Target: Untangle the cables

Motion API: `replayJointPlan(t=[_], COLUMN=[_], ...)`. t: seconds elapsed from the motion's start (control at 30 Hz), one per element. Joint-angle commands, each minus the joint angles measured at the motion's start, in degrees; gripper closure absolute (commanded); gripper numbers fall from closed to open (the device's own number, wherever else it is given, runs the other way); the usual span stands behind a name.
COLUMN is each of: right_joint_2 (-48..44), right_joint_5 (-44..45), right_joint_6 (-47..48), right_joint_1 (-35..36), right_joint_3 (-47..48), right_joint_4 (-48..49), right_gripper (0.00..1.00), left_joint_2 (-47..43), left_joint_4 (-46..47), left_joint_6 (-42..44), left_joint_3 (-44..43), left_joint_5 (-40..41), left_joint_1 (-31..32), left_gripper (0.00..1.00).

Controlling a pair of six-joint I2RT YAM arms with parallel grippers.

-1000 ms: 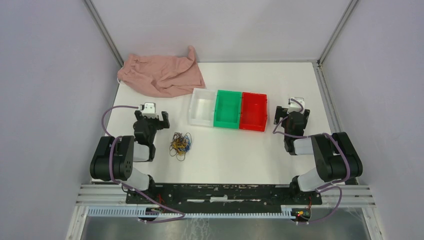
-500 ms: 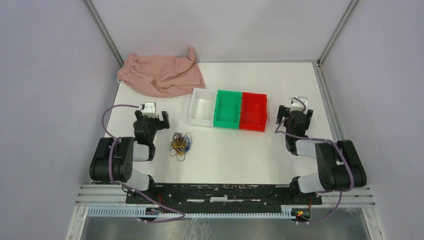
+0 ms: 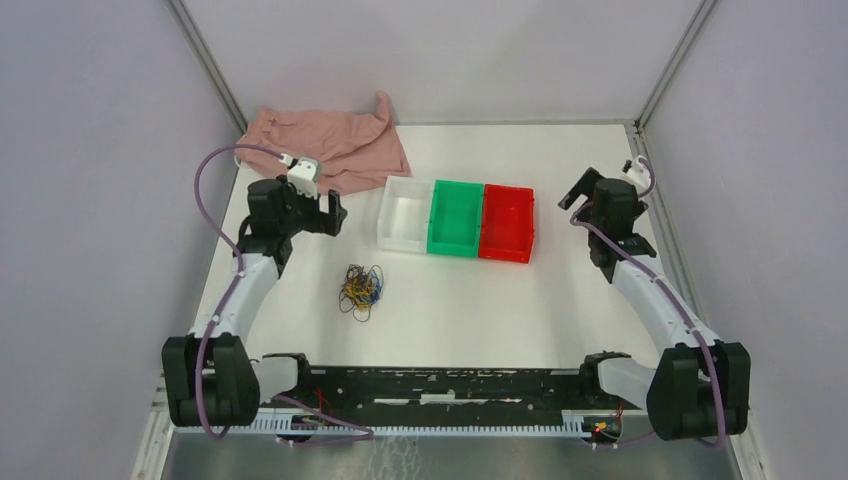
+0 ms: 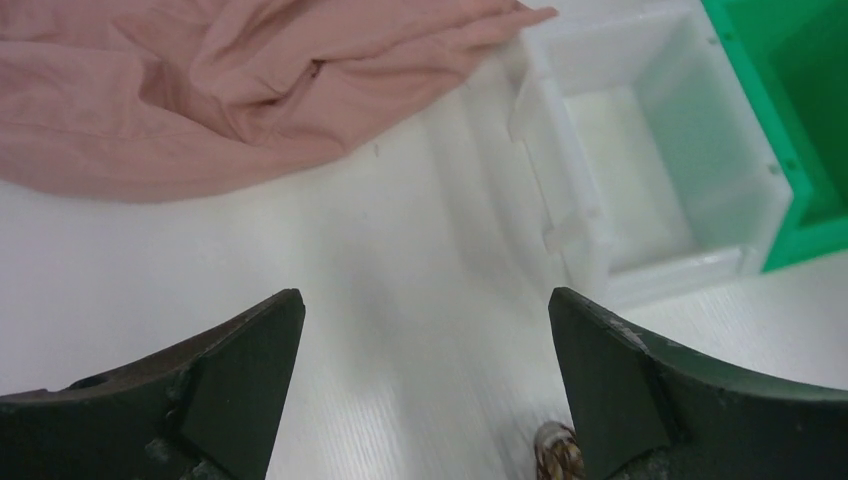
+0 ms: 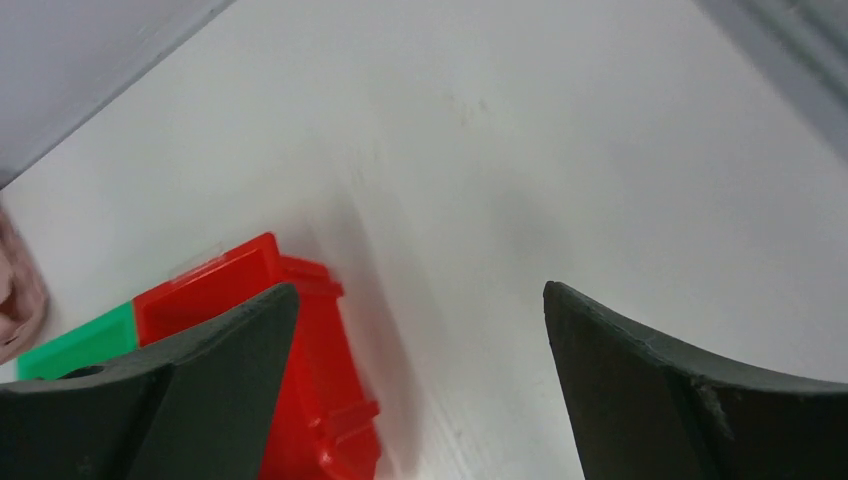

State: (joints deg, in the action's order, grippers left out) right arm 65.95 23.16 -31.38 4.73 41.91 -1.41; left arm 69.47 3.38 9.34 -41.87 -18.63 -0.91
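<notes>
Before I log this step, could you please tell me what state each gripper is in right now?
Left gripper: open, holding nothing.
Right gripper: open, holding nothing.

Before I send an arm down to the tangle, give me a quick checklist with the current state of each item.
1. The left gripper is open and empty: ok.
2. The right gripper is open and empty: ok.
3. The cables lie on the table, apart from the bins and the pink cloth: ok.
4. The white bin, green bin and red bin are empty: ok.
5. Colours separated: not ok, one tangled bunch.
6. Which strand lies on top: cannot tell, too small in the top view.
</notes>
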Motion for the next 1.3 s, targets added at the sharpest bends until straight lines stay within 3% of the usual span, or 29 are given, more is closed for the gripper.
replayJointPlan(t=[0.0,0.07,0.2,0.33,0.47,0.63,1.27], right_joint_2=[-1.0,-1.6,0.8,2.3,2.2,0.7,-1.1], right_joint_5=[-19.3,-23.8,-12.0,-10.8,-7.5,-5.7,-6.5], right_joint_6=[-16.0,-17.9,-10.2,-8.7,-5.2,-3.5,-3.4], right_joint_1=[-0.9,2.7,16.8,22.8,28.8,33.1,39.5], right_joint_3=[0.9,0.5,8.9,11.2,11.8,10.5,8.5], right_joint_4=[-8.8,-7.9,-18.9,-19.7,-19.8,-20.5,-20.8], right_gripper=[0.0,0.0,0.0,0.01,0.05,0.08,0.22], left_joint_2=[-5.2,-7.1,-9.6,-7.5,-3.6,1.4,4.8], left_joint_4=[-22.6,-27.0,-31.5,-33.0,-34.0,-35.8,-34.4], left_joint_6=[4.7,6.6,7.3,8.1,11.5,13.9,16.9], left_joint_3=[-5.1,-5.9,-6.7,-7.5,-7.4,-8.1,-7.6], left_joint_5=[-10.7,-13.0,-15.2,-16.8,-12.8,-9.4,-7.9], left_joint_1=[-0.1,-0.1,0.2,1.7,6.7,13.4,17.6], left_gripper=[0.01,0.01,0.01,0.01,0.02,0.16,0.43])
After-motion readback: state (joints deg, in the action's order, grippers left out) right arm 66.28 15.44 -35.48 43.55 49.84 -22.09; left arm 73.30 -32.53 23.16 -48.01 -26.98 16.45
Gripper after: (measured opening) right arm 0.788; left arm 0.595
